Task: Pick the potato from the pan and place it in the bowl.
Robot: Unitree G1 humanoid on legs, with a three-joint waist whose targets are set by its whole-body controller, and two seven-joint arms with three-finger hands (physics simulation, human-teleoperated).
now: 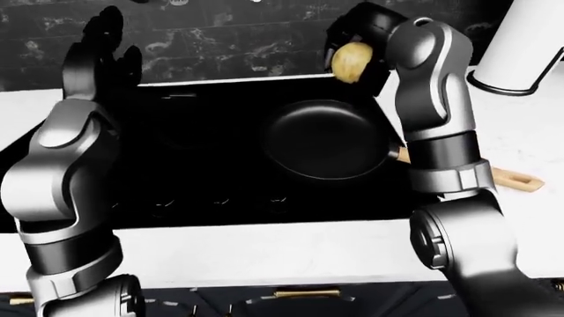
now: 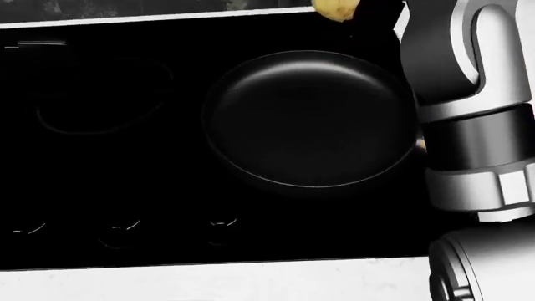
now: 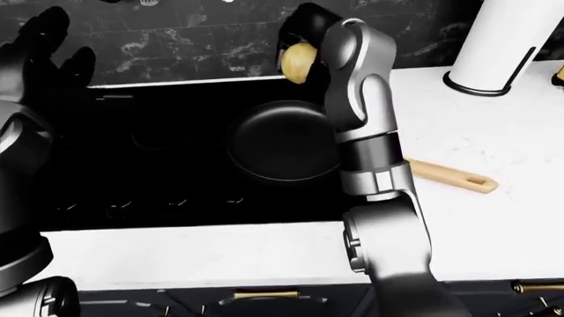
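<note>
My right hand (image 1: 352, 49) is shut on the yellow potato (image 1: 352, 61) and holds it high, above the upper right rim of the black pan (image 1: 328, 139). The pan sits empty on the black stove (image 1: 203, 165); its wooden handle (image 3: 449, 176) points right over the white counter. In the head view only the potato's lower tip (image 2: 336, 9) shows at the top edge, above the pan (image 2: 309, 119). My left hand (image 1: 104, 46) is raised at the upper left, fingers spread and empty. No bowl is in view.
A white cylindrical object (image 3: 494, 46) stands on the white counter (image 3: 476, 125) at the upper right. A dark tiled wall (image 1: 238, 39) runs behind the stove. Stove knobs (image 2: 117, 233) sit along the stove's lower edge. Drawer handles (image 1: 304, 292) show below the counter.
</note>
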